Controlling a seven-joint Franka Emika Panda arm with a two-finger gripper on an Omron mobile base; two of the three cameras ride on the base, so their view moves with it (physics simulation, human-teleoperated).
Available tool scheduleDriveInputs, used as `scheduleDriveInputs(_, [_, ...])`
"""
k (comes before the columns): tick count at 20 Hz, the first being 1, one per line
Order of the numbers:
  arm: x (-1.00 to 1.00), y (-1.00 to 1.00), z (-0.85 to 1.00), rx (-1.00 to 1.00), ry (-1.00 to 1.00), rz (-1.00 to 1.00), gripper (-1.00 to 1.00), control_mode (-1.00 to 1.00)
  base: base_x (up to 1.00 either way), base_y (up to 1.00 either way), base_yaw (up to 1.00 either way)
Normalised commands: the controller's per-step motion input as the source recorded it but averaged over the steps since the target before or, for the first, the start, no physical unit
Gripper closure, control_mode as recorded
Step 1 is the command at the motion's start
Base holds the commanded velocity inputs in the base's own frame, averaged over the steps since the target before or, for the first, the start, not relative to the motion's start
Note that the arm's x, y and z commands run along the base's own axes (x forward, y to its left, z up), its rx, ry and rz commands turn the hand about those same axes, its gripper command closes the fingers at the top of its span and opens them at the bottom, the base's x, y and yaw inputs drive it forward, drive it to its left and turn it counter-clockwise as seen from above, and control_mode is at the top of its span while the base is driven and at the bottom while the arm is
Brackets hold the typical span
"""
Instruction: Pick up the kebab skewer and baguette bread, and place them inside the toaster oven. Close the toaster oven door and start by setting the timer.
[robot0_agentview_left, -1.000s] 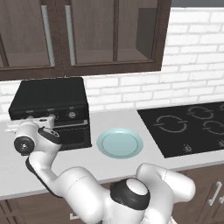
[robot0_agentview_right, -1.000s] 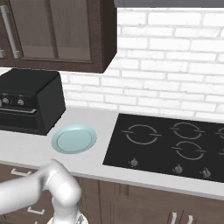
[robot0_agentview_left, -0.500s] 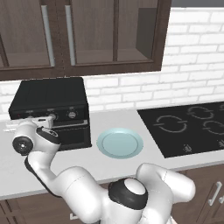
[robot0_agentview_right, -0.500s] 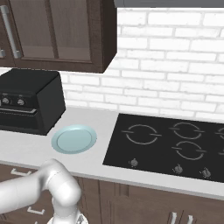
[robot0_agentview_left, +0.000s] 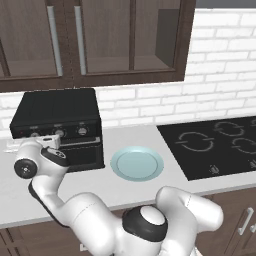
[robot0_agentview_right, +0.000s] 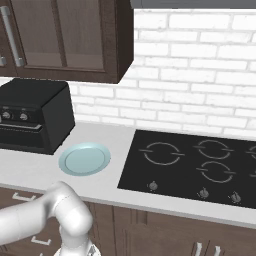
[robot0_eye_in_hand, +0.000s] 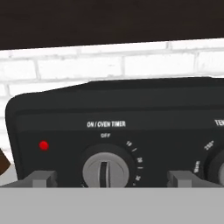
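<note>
- Black toaster oven (robot0_agentview_right: 32, 116) stands at the counter's (robot0_agentview_right: 115, 165) left, door shut.
- Pale blue plate (robot0_agentview_right: 84, 159) lies bare beside it.
- Black cooktop (robot0_agentview_right: 195, 167) sits at right.

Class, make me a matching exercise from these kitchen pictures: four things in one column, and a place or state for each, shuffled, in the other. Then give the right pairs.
Things:
1. plate
2. toaster oven door
3. timer knob
4. cooktop

Places or states:
A. closed
B. between the oven and the cooktop, nothing on it
C. flat in the counter below the brick wall
D. between the open jaws, under the words ON / OVEN TIMER

Pairs: 1-B, 2-A, 3-D, 4-C
</note>
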Motion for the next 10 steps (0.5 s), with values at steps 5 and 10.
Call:
scheduleDriveInputs(5, [0.0,0.0,-0.02,0.0,-0.01,0.0,-1.0,-1.0,0.0,0.0,0.0])
scheduleDriveInputs(10, [0.02,0.02,0.0,0.0,-0.01,0.0,-1.0,-1.0,0.0,0.0,0.0])
